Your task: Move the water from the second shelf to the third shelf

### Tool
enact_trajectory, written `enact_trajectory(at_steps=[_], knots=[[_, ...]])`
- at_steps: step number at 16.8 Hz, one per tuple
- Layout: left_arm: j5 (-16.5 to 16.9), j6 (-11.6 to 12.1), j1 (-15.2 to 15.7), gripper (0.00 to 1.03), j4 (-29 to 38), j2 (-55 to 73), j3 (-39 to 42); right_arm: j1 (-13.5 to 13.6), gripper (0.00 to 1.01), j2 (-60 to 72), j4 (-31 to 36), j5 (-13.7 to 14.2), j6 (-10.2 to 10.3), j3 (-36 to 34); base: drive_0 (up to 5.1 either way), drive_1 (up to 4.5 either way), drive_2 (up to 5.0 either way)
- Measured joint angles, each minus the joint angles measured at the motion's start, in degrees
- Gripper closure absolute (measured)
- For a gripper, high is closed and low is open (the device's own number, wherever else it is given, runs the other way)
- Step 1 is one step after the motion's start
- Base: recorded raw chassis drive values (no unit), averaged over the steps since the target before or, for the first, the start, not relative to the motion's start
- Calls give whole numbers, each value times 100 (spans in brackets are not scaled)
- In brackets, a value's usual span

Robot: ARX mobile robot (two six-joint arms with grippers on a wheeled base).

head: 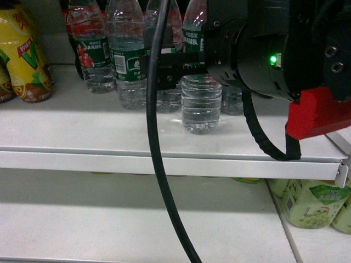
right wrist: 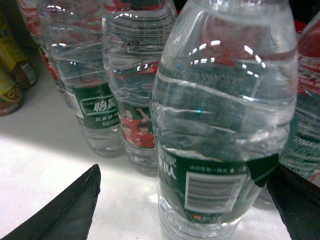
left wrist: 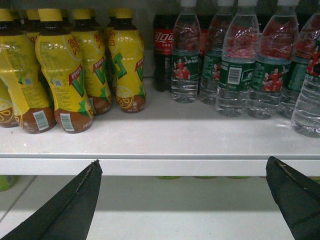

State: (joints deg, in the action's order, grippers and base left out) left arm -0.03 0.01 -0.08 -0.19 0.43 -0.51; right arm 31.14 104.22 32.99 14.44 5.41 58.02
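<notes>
Right claw (right wrist: pixel 185 200) spread wide around the front water bottle (right wrist: pixel 222 125) on the shelf (head: pixel 98 131), fingers not clearly touching; left claw (left wrist: pixel 185 200) open, empty

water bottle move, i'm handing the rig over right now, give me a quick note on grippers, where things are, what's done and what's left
Right gripper: open, its fingers either side of the front water bottle at label height; contact cannot be confirmed.
Left gripper: open and empty, held in front of the shelf edge, facing the yellow tea bottles and the water row.
The water bottle stands upright on the upper shelf, ahead of the other water bottles.
Done: right arm lined up on the bottle.
Left: close, lift, carry it down to the lower shelf, release.
</notes>
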Motion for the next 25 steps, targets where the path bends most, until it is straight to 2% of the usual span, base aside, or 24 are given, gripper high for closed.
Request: enact_trajectory(at_steps=[8, 9, 10, 11, 15, 17, 21, 22, 23, 25], knots=[[0, 0, 2, 5, 2, 0, 2, -175, 3, 306, -247, 337, 17, 481, 0, 0, 0], [-2, 0, 0, 5, 0, 0, 2, -232, 3, 348, -321, 361, 81, 551, 0, 0, 0], [0, 0, 0, 5, 0, 0, 2, -271, 3, 496, -457, 424, 343, 745, 0, 0, 0], [0, 0, 0, 5, 0, 0, 2, -269, 3, 568, -463, 378, 496, 824, 0, 0, 0], [0, 0, 0, 5, 0, 0, 2, -267, 3, 719, -566, 350, 704, 1049, 0, 0, 0], [0, 0, 0, 5, 0, 0, 2, -264, 3, 745, -601, 354, 728, 1082, 0, 0, 0], [0, 0, 0, 5, 0, 0, 2, -225, 43, 750, -577, 315, 763, 1086, 0, 0, 0], [0, 0, 0, 5, 0, 0, 0, -227, 50, 748, -557, 293, 765, 1071, 0, 0, 0], [0, 0, 0, 5, 0, 0, 2, -225, 54, 713, -485, 267, 776, 999, 0, 0, 0], [0, 0, 0, 5, 0, 0, 2, -227, 57, 579, -356, 177, 881, 789, 0, 0, 0]])
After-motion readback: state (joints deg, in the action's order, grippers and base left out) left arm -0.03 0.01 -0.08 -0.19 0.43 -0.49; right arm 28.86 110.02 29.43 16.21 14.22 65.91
